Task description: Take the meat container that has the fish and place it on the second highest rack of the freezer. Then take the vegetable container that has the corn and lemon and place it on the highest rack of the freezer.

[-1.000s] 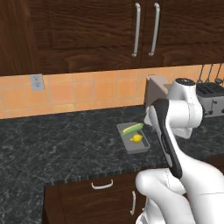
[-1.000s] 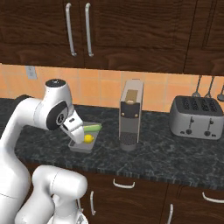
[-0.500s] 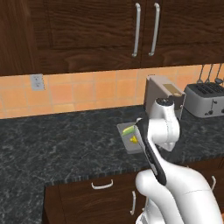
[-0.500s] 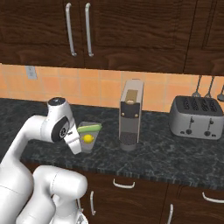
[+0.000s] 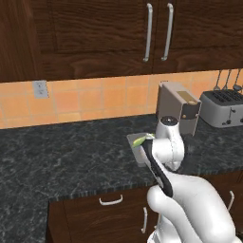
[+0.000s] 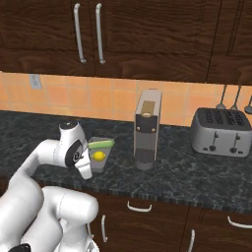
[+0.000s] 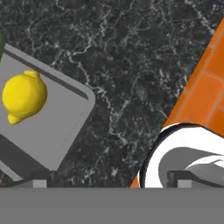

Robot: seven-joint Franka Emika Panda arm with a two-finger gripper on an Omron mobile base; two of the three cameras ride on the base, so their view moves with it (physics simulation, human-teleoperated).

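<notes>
While the flat grey rectangular tray (image 6: 99, 158) lies near the front edge of the dark speckled stone worktop (image 5: 61, 152), the bright yellow lemon (image 7: 23, 96) rests in its middle and the long light-green corn cob (image 6: 101, 143) lies along its back side, toward the wall. This is the vegetable container of the second part of the task. The meat container with the fish and the freezer cannot be placed from these pictures, so I cannot say how the first part stands.

The robot's fingers (image 7: 109, 180) are spread fully apart and hold nothing. In the hand view the left dark tip is just beside a corner of the tray, and the right one is past the worktop's edge, over the robot's white base. From the base views the white arm bends low in front of the tray, with the wrist close to its near-left corner.

Just right of the tray stands the tall beige and grey coffee machine (image 6: 147, 129), and further right the silver four-slot toaster (image 6: 219, 131).

My judgement of the risk: if the fingers close from this place, they may catch only the tray's corner or miss it, and a one-sided grip could tip it so the round lemon rolls off. A wide swing could also knock the coffee machine.
</notes>
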